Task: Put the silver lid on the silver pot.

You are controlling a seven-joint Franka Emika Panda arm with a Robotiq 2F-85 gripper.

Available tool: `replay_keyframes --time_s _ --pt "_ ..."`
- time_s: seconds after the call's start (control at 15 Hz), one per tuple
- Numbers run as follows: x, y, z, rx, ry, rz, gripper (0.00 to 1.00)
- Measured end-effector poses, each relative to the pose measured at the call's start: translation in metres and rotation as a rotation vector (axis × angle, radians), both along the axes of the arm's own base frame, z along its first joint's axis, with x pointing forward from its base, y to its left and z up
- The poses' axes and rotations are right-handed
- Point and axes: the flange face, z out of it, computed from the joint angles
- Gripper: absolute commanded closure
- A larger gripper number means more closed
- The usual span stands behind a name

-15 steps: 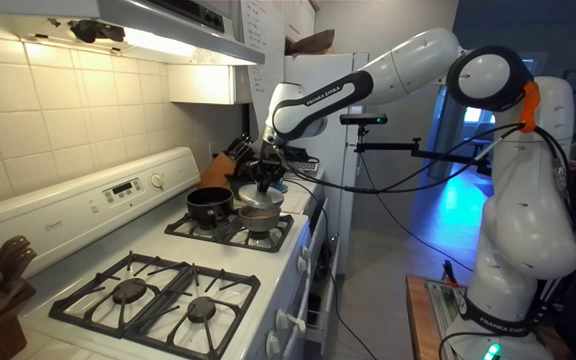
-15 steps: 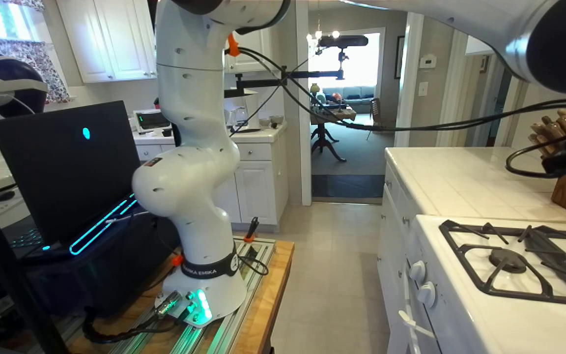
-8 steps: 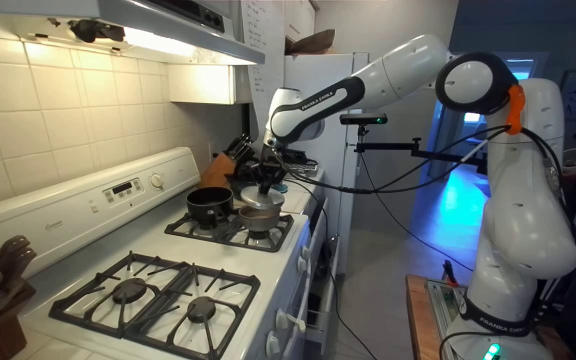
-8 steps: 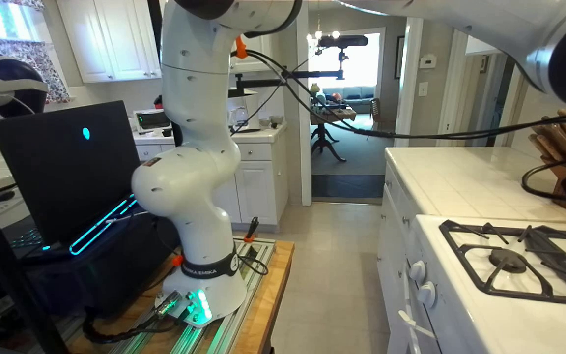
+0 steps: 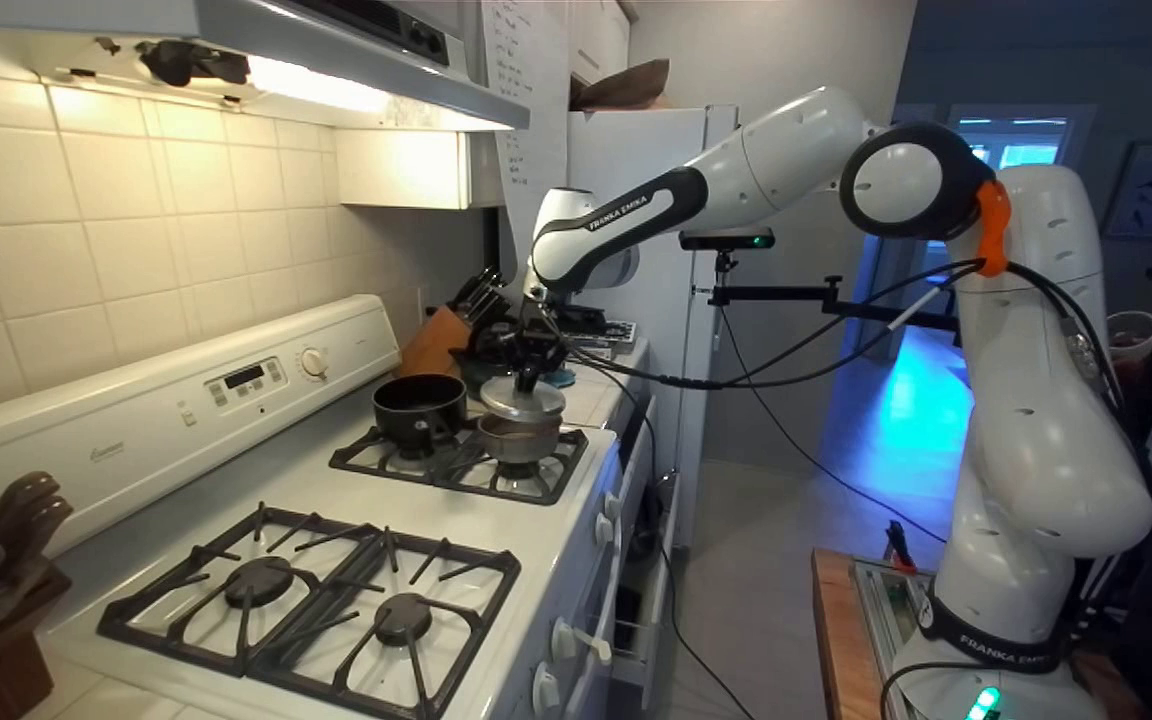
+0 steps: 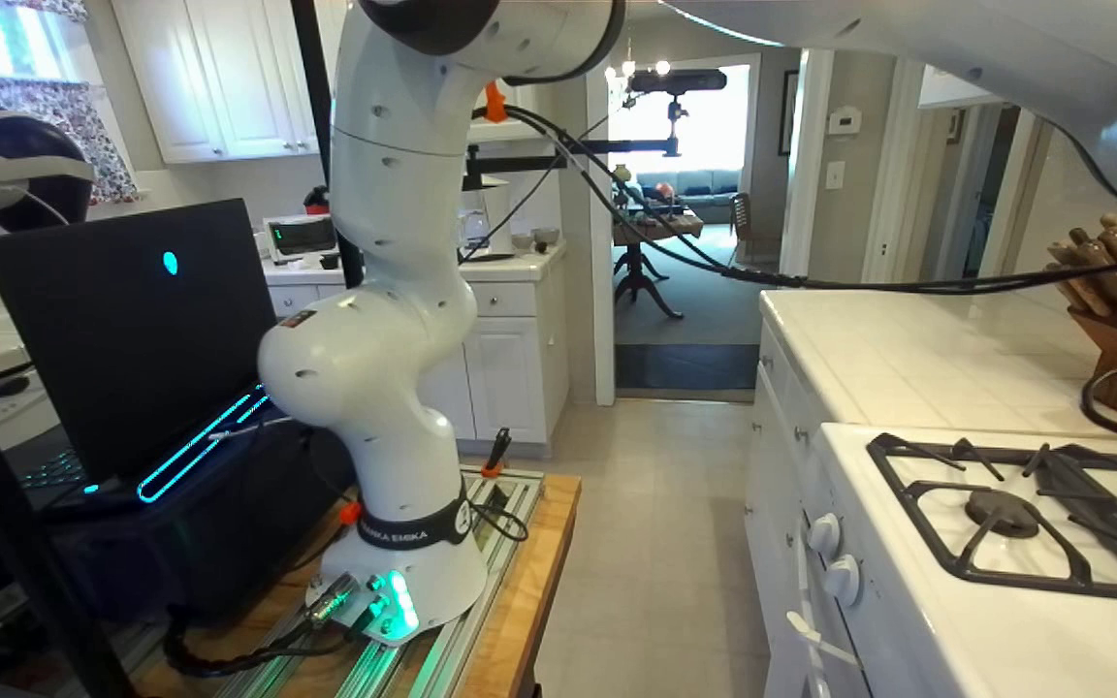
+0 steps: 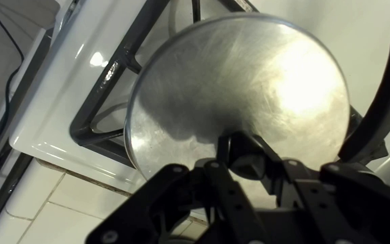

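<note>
The silver lid (image 5: 523, 398) is a shiny round disc, close over the silver pot (image 5: 517, 443) on the far front burner. It looks slightly tilted; I cannot tell whether its edge touches the pot's rim. In the wrist view the lid (image 7: 215, 67) fills the middle and hides the pot. My gripper (image 5: 528, 380) is above the lid, and in the wrist view its fingers (image 7: 244, 144) are shut on the lid's black knob (image 7: 247, 164). An exterior view shows neither lid, pot nor gripper.
A black pot (image 5: 420, 412) stands just behind the silver pot; a black handle (image 7: 384, 91), seemingly its own, lies beside the lid. Knife block (image 5: 436, 340) and counter items are beyond. The range hood (image 5: 336, 70) hangs above. Near burners carry a black grate (image 5: 316, 600).
The arm has reached lower and further over the stove. The gripper has come down and the lid has dropped slightly and levelled out a little over the pot. The pots have not moved.
</note>
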Motion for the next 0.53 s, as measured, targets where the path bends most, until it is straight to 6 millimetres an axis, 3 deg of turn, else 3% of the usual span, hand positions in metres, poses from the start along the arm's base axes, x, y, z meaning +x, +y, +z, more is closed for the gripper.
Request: replay_keyframes --time_s 0.53 --pt "0.015 -0.014 -0.011 0.014 0.002 -0.007 0.94"
